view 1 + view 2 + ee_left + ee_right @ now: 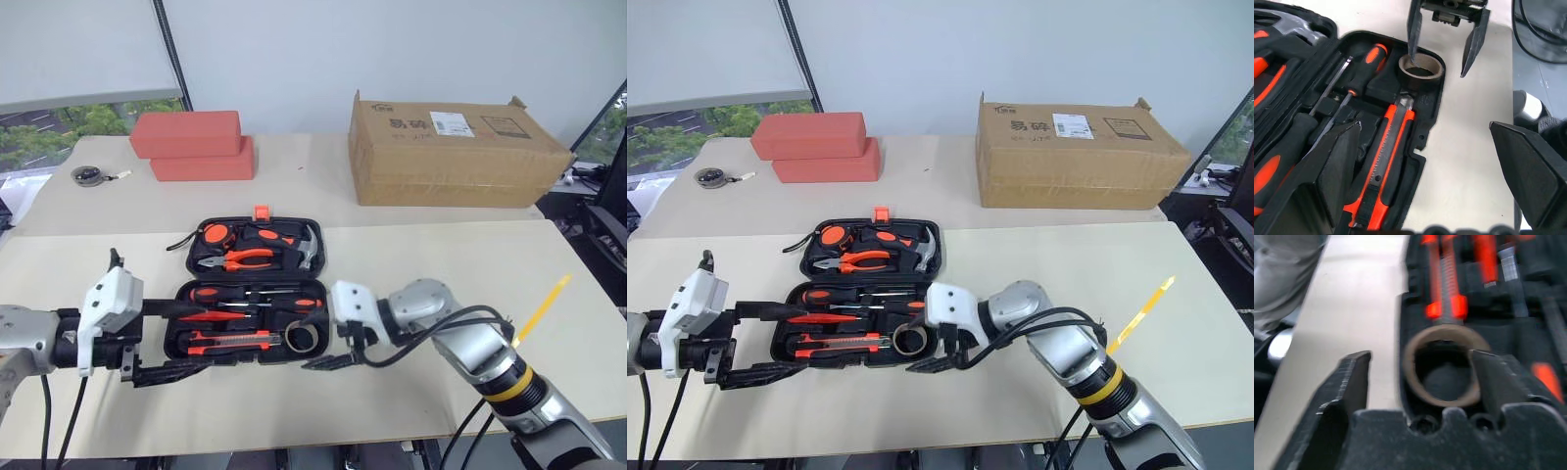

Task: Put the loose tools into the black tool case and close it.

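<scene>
Nearby, right pincer (328,360) spread over tape roll (306,338), left pincer (181,343) wide, empty.

The label on the cardboard box (453,123), upper right of the head view, is showing print too small to read. A yellow strip (542,309) at right is reaching down behind the right arm, its lower end hidden. In the right wrist view the tape roll (1442,363) and the tools behind it are appearing blurred, and one finger (1498,377) is covering part of the roll's rim. In the left wrist view the case (1425,142) is running off the left and bottom edges.
</scene>
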You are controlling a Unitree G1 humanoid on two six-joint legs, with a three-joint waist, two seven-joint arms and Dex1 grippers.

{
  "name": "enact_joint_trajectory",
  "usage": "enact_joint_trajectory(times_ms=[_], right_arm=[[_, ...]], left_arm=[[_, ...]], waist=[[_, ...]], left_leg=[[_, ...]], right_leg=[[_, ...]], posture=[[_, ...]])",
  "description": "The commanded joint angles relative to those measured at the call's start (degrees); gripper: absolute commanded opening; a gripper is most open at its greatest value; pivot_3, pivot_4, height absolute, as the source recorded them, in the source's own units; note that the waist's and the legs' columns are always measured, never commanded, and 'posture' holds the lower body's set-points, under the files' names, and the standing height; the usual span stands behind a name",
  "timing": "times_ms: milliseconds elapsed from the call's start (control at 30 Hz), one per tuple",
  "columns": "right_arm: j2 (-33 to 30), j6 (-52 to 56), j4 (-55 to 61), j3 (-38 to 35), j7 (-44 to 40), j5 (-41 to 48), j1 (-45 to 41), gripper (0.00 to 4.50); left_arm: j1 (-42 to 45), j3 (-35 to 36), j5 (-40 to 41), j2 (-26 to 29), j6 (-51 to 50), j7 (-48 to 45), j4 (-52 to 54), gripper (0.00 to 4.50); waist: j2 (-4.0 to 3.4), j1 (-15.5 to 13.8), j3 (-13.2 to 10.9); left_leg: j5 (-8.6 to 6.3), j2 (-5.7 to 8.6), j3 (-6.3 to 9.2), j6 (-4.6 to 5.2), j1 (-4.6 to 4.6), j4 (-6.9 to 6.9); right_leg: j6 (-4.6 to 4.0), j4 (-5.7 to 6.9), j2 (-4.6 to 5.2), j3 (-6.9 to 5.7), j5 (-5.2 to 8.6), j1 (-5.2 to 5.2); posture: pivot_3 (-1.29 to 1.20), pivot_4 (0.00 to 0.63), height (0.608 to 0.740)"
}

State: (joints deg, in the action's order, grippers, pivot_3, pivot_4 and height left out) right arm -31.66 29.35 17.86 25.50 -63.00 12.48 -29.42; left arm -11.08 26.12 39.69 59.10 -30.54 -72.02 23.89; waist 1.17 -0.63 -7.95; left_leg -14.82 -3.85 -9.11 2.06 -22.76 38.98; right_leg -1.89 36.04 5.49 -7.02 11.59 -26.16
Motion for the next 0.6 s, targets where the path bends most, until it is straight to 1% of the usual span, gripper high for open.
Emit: enact_joint_trajectory(times_ms=[33, 167, 267, 367, 400, 433, 533, 567, 600], right_arm=[[1.5, -2.1, 0.9, -3.9, 1.1, 2.1, -1.5, 3.64], [6.1, -0.6, 0.9, -5.5, 1.3, 6.5, -1.5, 3.64], [8.2, -2.1, -1.3, -3.4, 1.4, 5.1, -2.0, 2.93], [10.1, -2.7, -3.2, -1.4, 1.2, 4.1, -2.9, 1.91], [10.4, -2.6, -3.6, -0.7, 1.0, 4.0, -3.0, 1.64], [9.7, -3.9, -4.9, 1.2, 0.1, 2.1, -3.1, 1.2], [7.1, -6.5, -7.3, 4.9, -2.3, -1.8, -2.5, 0.27], [6.4, -6.9, -7.8, 5.3, -2.6, -2.5, -2.4, 0.01], [5.6, -7.6, -8.3, 5.8, -2.8, -3.4, -2.3, 0.01]], left_arm=[[0.4, 0.9, -2.4, -0.3, 2.8, 0.2, -2.1, 4.5], [0.8, 0.3, -1.3, -1.0, 2.8, -0.2, -1.7, 4.5], [0.2, -0.1, -2.0, -1.0, 3.4, -0.9, -1.7, 4.5], [-0.2, -0.1, -2.1, -1.0, 3.6, -1.5, -1.6, 4.5], [-0.3, -0.1, -2.1, -1.0, 3.6, -1.6, -1.6, 4.5], [-0.4, 0.0, -2.1, -1.0, 3.7, -1.6, -1.5, 4.5], [-0.7, 0.4, -1.8, -1.2, 3.9, -1.9, -1.1, 4.5], [-0.8, 0.5, -1.7, -1.2, 3.9, -2.0, -1.0, 4.5], [-1.0, 0.7, -1.6, -1.3, 3.9, -2.0, -0.9, 4.5]], waist=[[0.01, 0.0, 0.0], [0.02, 0.2, 0.0], [0.02, 0.2, 0.0], [0.02, 0.3, 0.0], [0.04, 0.3, 0.0], [0.04, 0.3, 0.0], [0.04, 0.2, 0.0], [0.04, 0.2, 0.0], [0.04, 0.2, 0.0]], left_leg=[[0.0, 0.0, 0.0, 0.0, 0.0, 0.0], [-0.01, -0.04, -0.01, -0.01, 0.01, -0.01], [0.06, -0.05, 0.0, -0.08, 0.01, -0.02], [0.08, -0.02, -0.03, -0.13, 0.01, 0.0], [0.08, -0.02, -0.03, -0.12, 0.01, 0.0], [0.08, -0.02, -0.03, -0.12, 0.02, 0.0], [0.08, -0.02, -0.02, -0.12, 0.03, 0.0], [0.07, -0.02, -0.02, -0.12, 0.02, 0.0], [0.08, -0.01, -0.03, -0.12, 0.02, 0.0]], right_leg=[[0.0, 0.0, -0.01, 0.0, 0.0, -0.01], [-0.01, 0.01, -0.02, 0.01, 0.0, -0.01], [-0.03, 0.02, -0.05, 0.0, -0.01, -0.01], [-0.06, 0.02, 0.0, 0.02, -0.03, 0.0], [-0.07, 0.01, 0.01, 0.02, -0.04, 0.0], [-0.07, 0.02, 0.01, 0.02, -0.04, 0.01], [-0.08, 0.02, 0.01, 0.01, -0.03, 0.0], [-0.08, 0.02, 0.01, 0.0, -0.03, 0.01], [-0.07, 0.02, 0.03, 0.01, -0.03, 0.0]], posture=[[0.0, 0.15, 0.712], [0.0, 0.15, 0.712], [0.0, 0.15, 0.712], [0.0, 0.15, 0.712], [0.0, 0.15, 0.712], [0.0, 0.15, 0.712], [0.0, 0.15, 0.712], [0.0, 0.15, 0.712], [0.0, 0.15, 0.712]])
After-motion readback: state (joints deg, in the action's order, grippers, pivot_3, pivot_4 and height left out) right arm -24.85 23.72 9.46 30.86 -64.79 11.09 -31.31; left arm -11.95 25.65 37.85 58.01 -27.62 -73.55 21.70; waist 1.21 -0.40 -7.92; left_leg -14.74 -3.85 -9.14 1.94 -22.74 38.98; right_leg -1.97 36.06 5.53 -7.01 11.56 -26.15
